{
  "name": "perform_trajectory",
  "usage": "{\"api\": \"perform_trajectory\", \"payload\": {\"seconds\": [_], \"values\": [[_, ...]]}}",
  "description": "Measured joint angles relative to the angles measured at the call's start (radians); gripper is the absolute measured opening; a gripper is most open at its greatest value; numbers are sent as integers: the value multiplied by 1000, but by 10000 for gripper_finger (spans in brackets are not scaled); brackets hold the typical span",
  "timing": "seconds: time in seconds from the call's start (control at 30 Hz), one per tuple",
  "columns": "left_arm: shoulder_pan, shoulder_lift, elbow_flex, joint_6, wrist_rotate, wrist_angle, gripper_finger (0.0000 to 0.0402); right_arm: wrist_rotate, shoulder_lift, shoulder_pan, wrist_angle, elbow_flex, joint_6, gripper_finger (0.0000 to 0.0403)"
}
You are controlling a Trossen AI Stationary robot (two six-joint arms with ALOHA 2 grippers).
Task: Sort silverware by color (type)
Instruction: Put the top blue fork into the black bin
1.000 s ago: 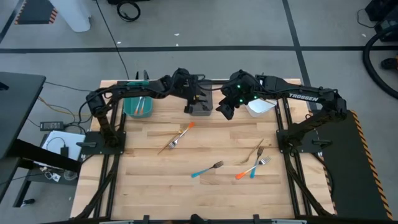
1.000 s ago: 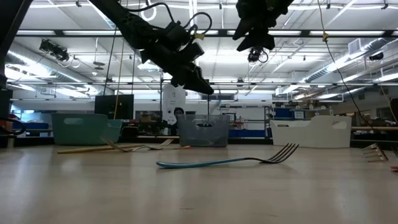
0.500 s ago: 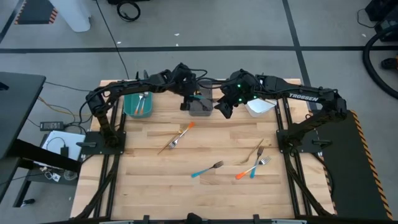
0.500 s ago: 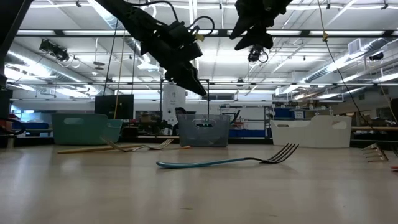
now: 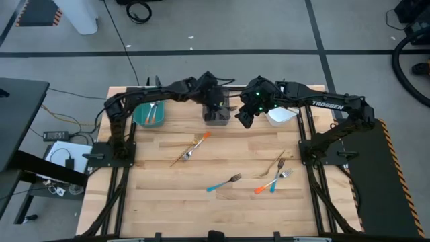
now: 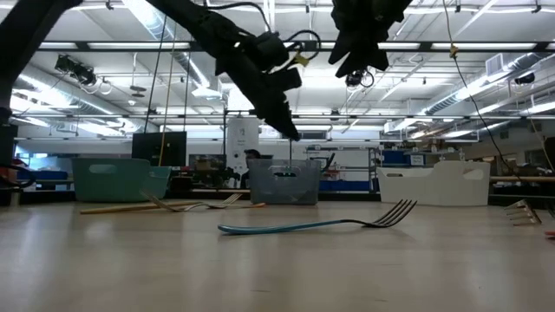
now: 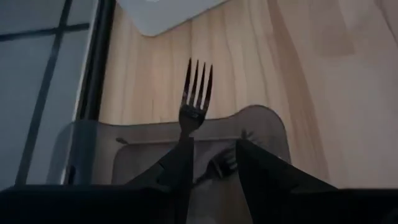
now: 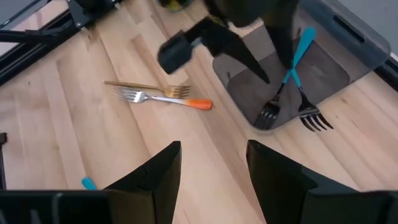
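Since the earlier frame the left gripper point(image 5: 213, 102) has stayed over the grey bin point(image 5: 216, 118), a blue-handled fork point(image 8: 292, 62) hanging between its parted fingers with another fork point(image 8: 311, 112) already in the bin. To finish well, it should let the fork fall clear inside the walls, then lift straight up. The right gripper point(image 5: 246, 115) hovers just beside the bin, fingers apart and empty, its arm marked "TROSSEN" point(image 5: 327, 104); remaining forks lie across the surface point(image 5: 235, 151).
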Motion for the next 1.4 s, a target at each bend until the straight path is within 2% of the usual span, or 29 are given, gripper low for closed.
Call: {"api": "perform_trajectory", "payload": {"seconds": [0.13,0.23,0.4,0.67,0.83,1.0,1.07,1.27,1.4], "values": [[0,85,107,6,-3,-110,130,0,-2,-1,-5,0,16,189],[2,105,149,25,-2,-188,130,0,-5,-13,-27,0,18,189],[11,67,147,-13,-2,-260,130,3,1,-57,-72,-8,10,189],[35,-25,143,-138,2,-341,130,-30,0,-148,53,-130,17,183],[33,-118,32,-190,3,-266,130,-30,0,-183,151,-216,43,173],[21,-241,-126,-265,1,-158,130,-27,26,-204,200,-247,-12,170],[11,-282,-175,-290,-12,-127,130,-58,58,-218,202,-247,-45,169],[-23,-390,-270,-343,-63,-96,130,-84,213,-209,170,-161,-154,169],[-35,-462,-323,-395,-67,-98,130,-80,263,-209,172,-83,-190,169]]}}
